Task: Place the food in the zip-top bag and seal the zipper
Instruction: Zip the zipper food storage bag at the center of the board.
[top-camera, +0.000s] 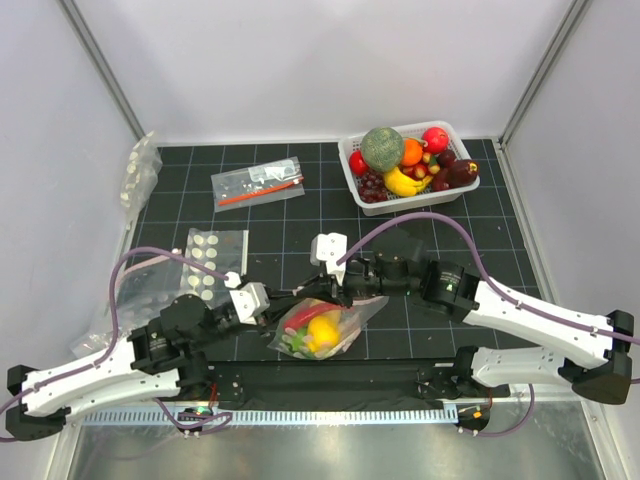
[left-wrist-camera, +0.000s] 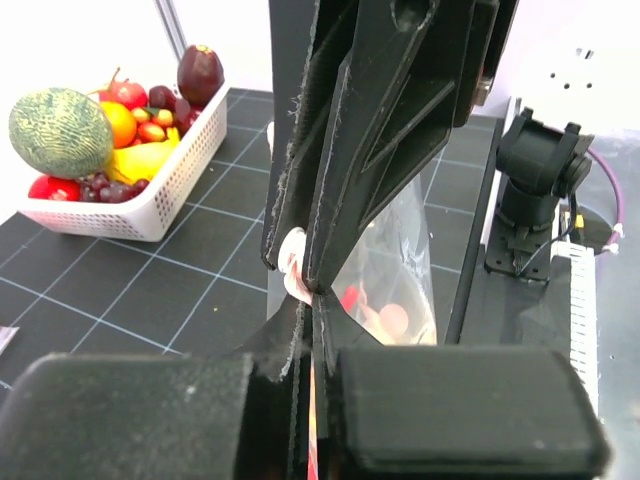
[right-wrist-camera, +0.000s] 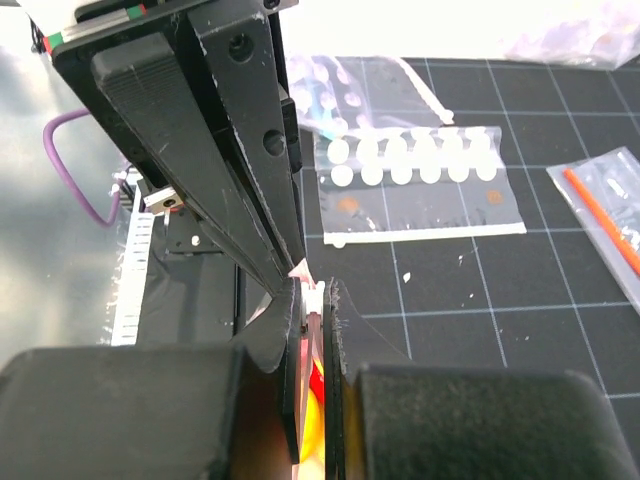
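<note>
The zip-top bag (top-camera: 330, 325) hangs above the front middle of the mat, its clear plastic (left-wrist-camera: 405, 250) hanging past my left jaws. The food shows inside it: a yellow lemon (top-camera: 322, 331), a red chili (top-camera: 304, 318) and a green piece (top-camera: 297, 346). My left gripper (top-camera: 280, 308) (left-wrist-camera: 312, 298) is shut on the zipper (left-wrist-camera: 293, 265), the pink strip at the bag's mouth. Close beside it, my right gripper (top-camera: 338, 292) (right-wrist-camera: 312, 292) is shut on the same strip (right-wrist-camera: 302, 270). Yellow and red food (right-wrist-camera: 318, 400) glows between the right jaws. The two grippers nearly touch tip to tip.
A white basket (top-camera: 455, 195) of toy fruit stands at the back right, also the basket (left-wrist-camera: 170, 195) in the left wrist view. A clear bag with an orange stick (top-camera: 258, 185) lies at the back. A dotted bag (top-camera: 215, 262) (right-wrist-camera: 420, 190) and crumpled bags (top-camera: 140, 172) lie left.
</note>
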